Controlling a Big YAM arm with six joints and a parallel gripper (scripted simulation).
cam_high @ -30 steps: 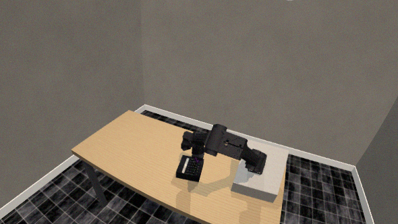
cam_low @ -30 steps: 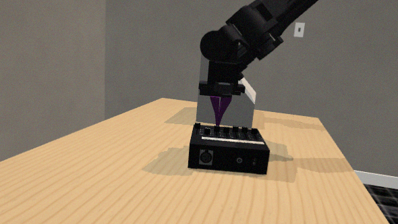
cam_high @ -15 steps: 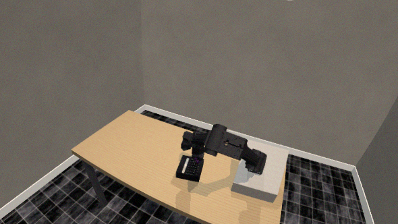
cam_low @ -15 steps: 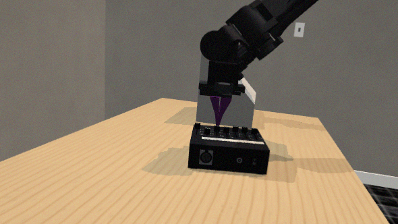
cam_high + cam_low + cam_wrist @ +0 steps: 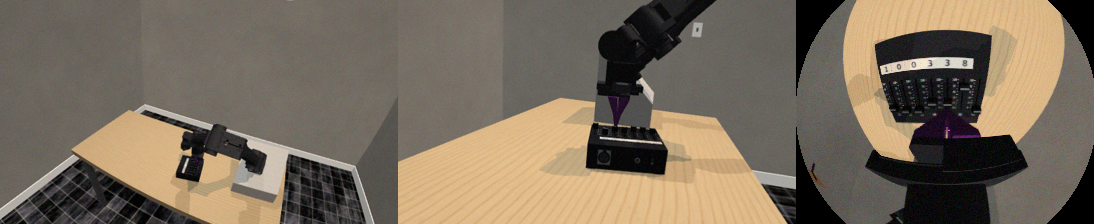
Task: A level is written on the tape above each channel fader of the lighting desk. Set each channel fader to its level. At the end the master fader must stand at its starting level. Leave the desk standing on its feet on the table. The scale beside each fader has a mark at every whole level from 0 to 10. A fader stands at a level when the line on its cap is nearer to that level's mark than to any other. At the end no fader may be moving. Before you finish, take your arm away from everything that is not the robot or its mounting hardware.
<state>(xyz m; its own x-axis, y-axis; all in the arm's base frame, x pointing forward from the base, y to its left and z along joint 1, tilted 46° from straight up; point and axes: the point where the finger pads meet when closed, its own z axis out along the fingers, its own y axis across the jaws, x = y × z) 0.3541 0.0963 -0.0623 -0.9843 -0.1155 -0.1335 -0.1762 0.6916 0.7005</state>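
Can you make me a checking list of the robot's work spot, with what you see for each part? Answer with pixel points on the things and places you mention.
Surface: pale wood-grain table [image 5: 135,145] [image 5: 499,175] [image 5: 1026,25], shadows on it.
Job's things: black box-shaped lighting desk [image 5: 182,175] [image 5: 627,158] [image 5: 933,42], upright on the table; white tape strip [image 5: 185,166] [image 5: 631,140] [image 5: 922,65] reads 1, 0, 0, 3, 3, 8.
Clutter: nothing seen.
Grippers: black gripper with purple fingers [image 5: 616,125], jaws shut, tips at the fifth channel fader's cap; contact unclear.
Cables: nothing seen.
Surroundings: grey-brown walls, dark tiled floor.

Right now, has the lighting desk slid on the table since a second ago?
No, the lighting desk hasn't visibly moved: against the table edges, it sits in the same spot.
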